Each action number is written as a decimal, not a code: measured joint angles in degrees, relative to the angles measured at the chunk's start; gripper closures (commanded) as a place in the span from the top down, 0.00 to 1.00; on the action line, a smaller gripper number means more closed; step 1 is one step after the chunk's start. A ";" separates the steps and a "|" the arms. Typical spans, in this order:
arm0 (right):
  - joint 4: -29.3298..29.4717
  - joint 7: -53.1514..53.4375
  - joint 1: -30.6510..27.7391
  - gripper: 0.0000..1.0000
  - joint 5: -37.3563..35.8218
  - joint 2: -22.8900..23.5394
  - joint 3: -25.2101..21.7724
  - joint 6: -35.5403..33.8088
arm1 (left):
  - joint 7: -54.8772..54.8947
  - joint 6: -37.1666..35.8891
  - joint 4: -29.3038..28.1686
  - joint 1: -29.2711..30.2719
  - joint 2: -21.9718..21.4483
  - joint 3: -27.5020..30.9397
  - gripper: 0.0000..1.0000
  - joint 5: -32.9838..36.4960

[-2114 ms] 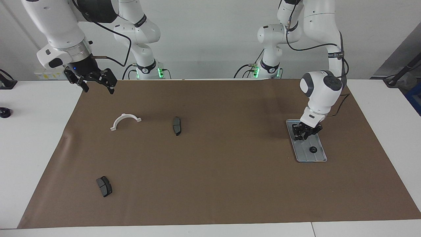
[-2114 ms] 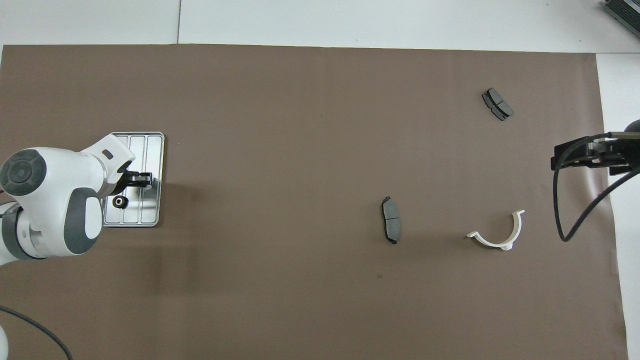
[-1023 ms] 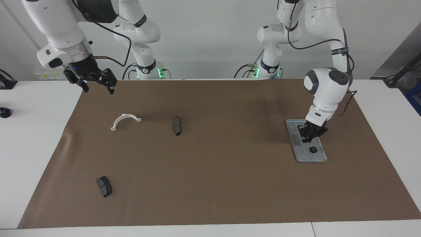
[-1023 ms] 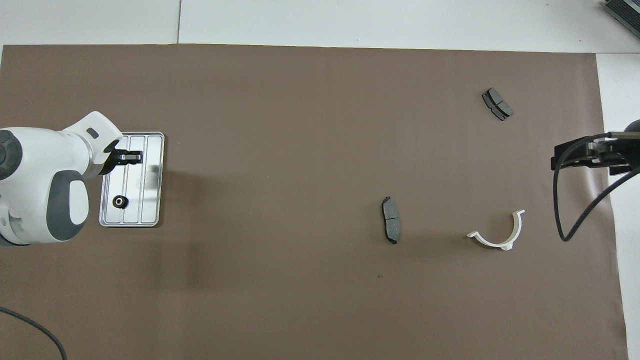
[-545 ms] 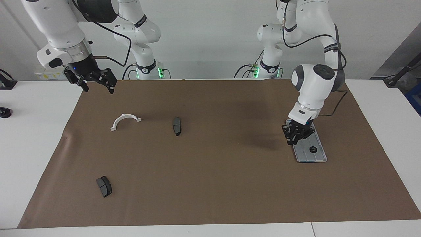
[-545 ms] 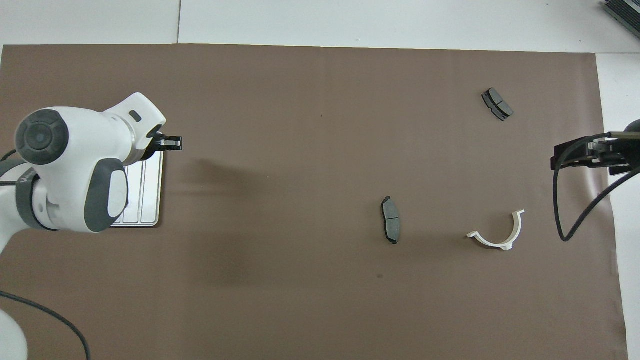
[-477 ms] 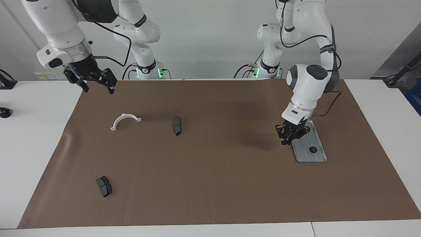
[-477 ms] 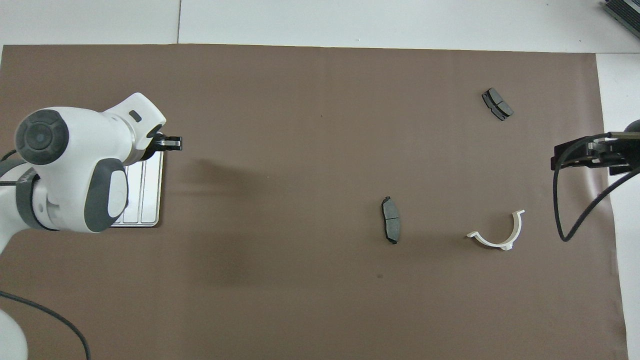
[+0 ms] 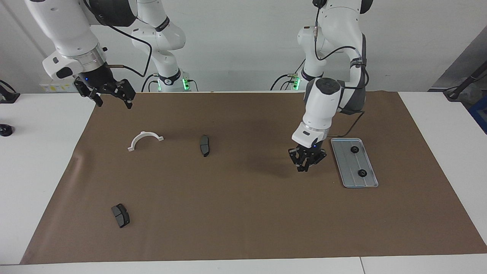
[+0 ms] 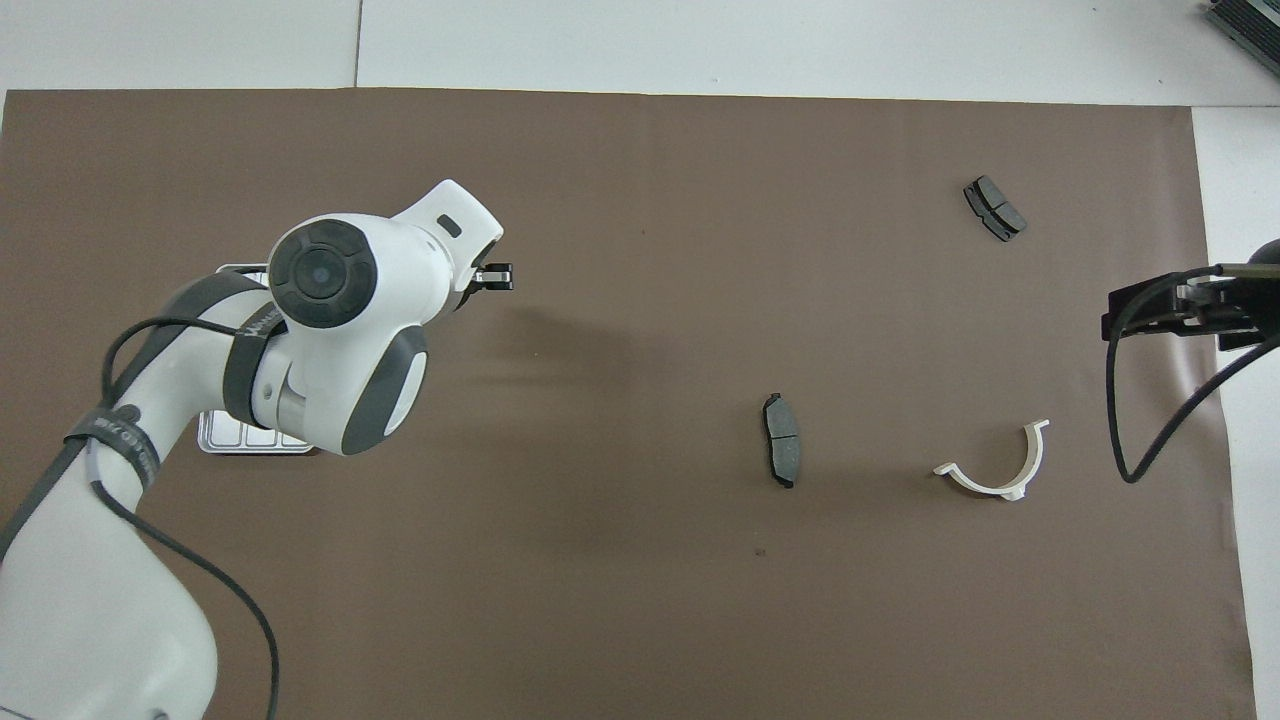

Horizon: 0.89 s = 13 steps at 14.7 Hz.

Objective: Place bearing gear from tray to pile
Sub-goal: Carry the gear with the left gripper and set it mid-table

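- Still parked and waiting over the corner of the brown paper mat [image 9: 228, 213] at the right arm's end of the white worktop [image 9: 42, 160]: right tool [image 9: 114, 99], fingers spread, holding nothing.
- Nearest the robots in the pile: one white half-ring plastic bracket [image 9: 145, 133], and beside it, toward the left arm's end, one dark grey curved brake pad [image 9: 204, 145].
- Just swung sideways off the flat silver-grey ridged metal tray [image 9: 352, 163] and out over bare mat beside it, on the pile's side: left tool [image 9: 305, 164], fingertips closed but still a little apart, most likely on something; cannot tell whether it is a gear.
- Uncovered on the tray by that move: two small black bearing gears, one nearer the robots [image 9: 354, 149], one farther [image 9: 362, 173], apart from each other.
- Probably a carry toward the pile, or a missed pick; no gear among the pile yet.
- Farthest out: a second dark grey brake pad [image 9: 120, 215].
- Counted: two pads, one bracket, one tray, two gears in sight.
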 measured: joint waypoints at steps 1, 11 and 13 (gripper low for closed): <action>0.00 0.00 0.00 1.00 0.00 0.00 0.00 0.00 | -1.69 0.03 1.43 -1.38 1.42 0.01 0.00 0.01; 0.00 0.00 0.00 1.00 0.00 0.00 0.00 0.00 | -4.23 3.25 4.62 -5.34 7.33 -0.12 1.00 0.01; 0.00 0.00 0.00 1.00 0.00 0.00 0.00 0.13 | -4.23 3.24 4.60 -5.36 7.32 -0.09 1.00 0.01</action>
